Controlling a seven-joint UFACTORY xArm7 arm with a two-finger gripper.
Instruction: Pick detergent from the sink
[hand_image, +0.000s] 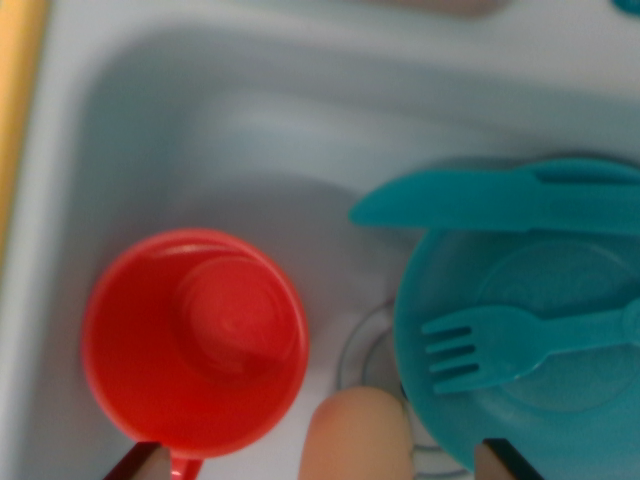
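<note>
In the wrist view I look straight down into a pale blue-white sink (250, 130). A rounded peach-coloured top, which I take for the detergent bottle (355, 430), rises at the bottom middle. My gripper (322, 462) is open, and the bottle stands between its fingers. Only the dark fingertips show: the left one (140, 463) by the red cup and the right one (505, 460) over the plate. Neither touches the bottle. The bottle's lower body is cut off by the frame.
A red cup (195, 340) stands upright left of the bottle. On the right a teal plate (560, 400) holds a teal fork (500, 345), with a teal knife (500, 200) along its far rim. The drain ring (360, 345) lies between cup and plate. A yellow edge (18, 90) runs down the left.
</note>
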